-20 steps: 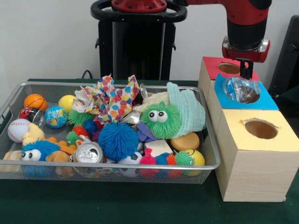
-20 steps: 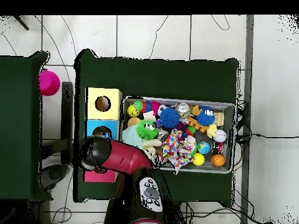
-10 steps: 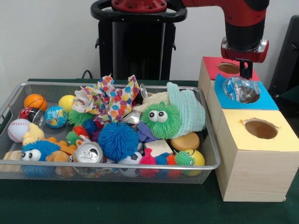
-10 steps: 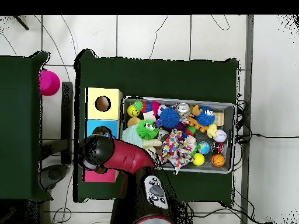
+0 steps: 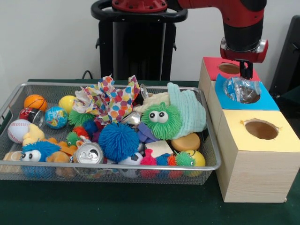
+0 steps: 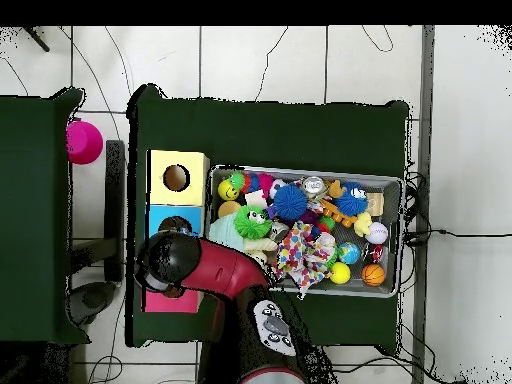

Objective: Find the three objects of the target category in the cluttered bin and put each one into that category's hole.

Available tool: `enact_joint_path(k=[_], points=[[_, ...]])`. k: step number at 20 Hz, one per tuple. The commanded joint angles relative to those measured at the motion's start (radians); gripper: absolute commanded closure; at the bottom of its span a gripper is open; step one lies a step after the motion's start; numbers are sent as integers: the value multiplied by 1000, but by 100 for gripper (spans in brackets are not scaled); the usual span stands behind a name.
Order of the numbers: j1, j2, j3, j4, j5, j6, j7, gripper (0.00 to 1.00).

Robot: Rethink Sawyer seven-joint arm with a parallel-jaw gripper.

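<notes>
The crumpled clear plastic bottle point(image 5: 241, 89) sits wedged in the hole of the blue-topped box point(image 5: 267, 101), too bulky to drop through unaided, I'd guess. The gripper point(image 5: 246, 70) hangs directly above the bottle, near it; its jaws are together. Beside that box, the wire bin point(image 5: 206, 165) is crowded with toys.

A crumpled clear plastic bottle point(image 5: 241, 89) sits wedged in the blue box's hole point(image 5: 250, 98).
</notes>
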Motion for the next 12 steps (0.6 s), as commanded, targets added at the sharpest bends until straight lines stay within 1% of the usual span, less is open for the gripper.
enact_joint_path(k=[1, 7, 9, 12], points=[[-46, 30, -88, -54, -30, -395, 227, 100], [-44, -5, -100, -45, -17, -349, 225, 100], [-26, -25, -131, -54, -20, -308, 229, 100], [19, -80, -206, -73, -37, -161, 243, 100]])
